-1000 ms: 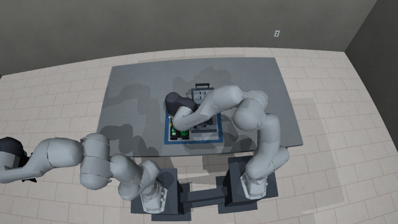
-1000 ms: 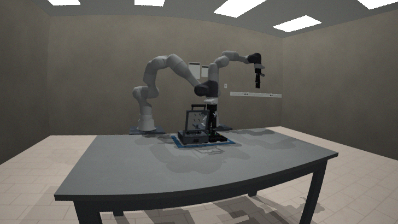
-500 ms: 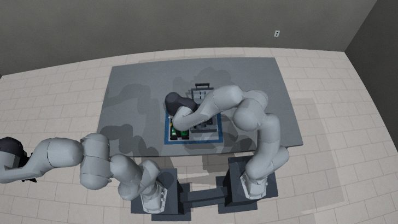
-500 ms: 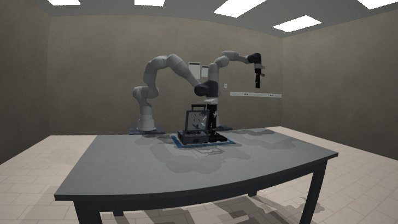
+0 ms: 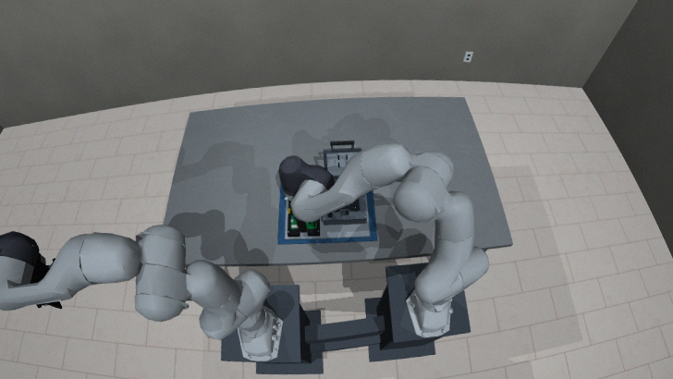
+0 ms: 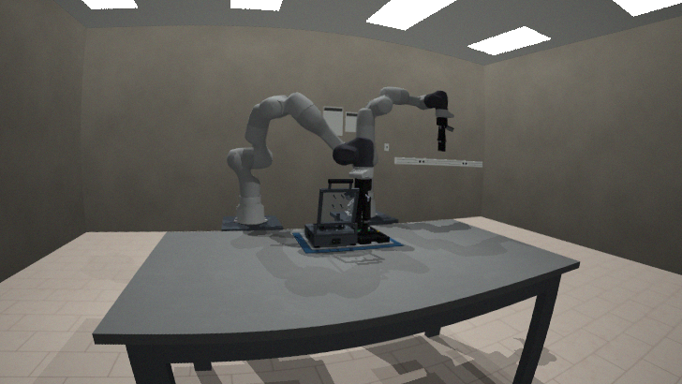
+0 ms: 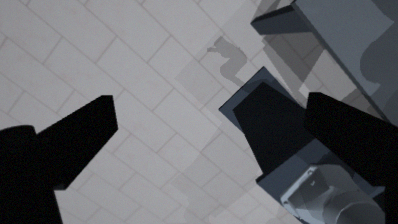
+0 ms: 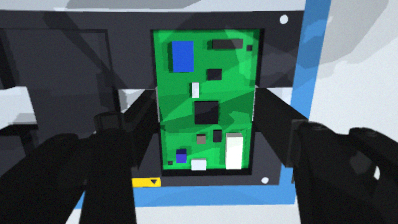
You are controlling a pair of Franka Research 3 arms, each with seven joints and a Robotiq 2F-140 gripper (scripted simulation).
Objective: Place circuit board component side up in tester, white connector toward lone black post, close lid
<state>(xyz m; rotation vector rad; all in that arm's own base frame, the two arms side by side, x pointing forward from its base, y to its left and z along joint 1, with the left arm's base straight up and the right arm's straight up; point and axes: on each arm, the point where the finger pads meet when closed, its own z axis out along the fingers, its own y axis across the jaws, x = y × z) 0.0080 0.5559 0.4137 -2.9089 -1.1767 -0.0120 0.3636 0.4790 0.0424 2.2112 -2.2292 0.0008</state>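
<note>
1. My right pincer (image 6: 365, 224) (image 8: 205, 105) stands about half open around the circuit board (image 5: 312, 225) (image 6: 360, 230) (image 8: 177, 102), which lies component side up in its tray (image 5: 293, 233) (image 6: 381, 237) (image 8: 280, 50). The pads sit at its long edges; whether they grip, I cannot tell.

2. A shallow bite could let the board slip as I lift, since the slot walls leave its edges little exposed. Squeezing too hard could bow it.

3. An uneven lift, one end rising first, could wedge the board against the slot and drag the tray along.

4. Beside the tray, the tester (image 5: 343, 219) (image 6: 333, 238) waits on its blue-edged plate (image 5: 281, 235) (image 6: 302, 243) (image 8: 310, 50), lid (image 5: 325, 160) (image 6: 320, 206) raised. Swinging across too low, I could knock the loose tester askew.

5. The tall white block (image 8: 234, 151), probably the connector, sits near one end. The lone black post and the pins are not discernible to me; a wrong turn would misalign the holes.

6. Away past the table, my left pincer (image 5: 49, 289) (image 6: 441, 148) (image 7: 210, 111) hangs wide, holding nothing. Closing the lid on an unseated board could shove the tester or stop the latch.
</note>
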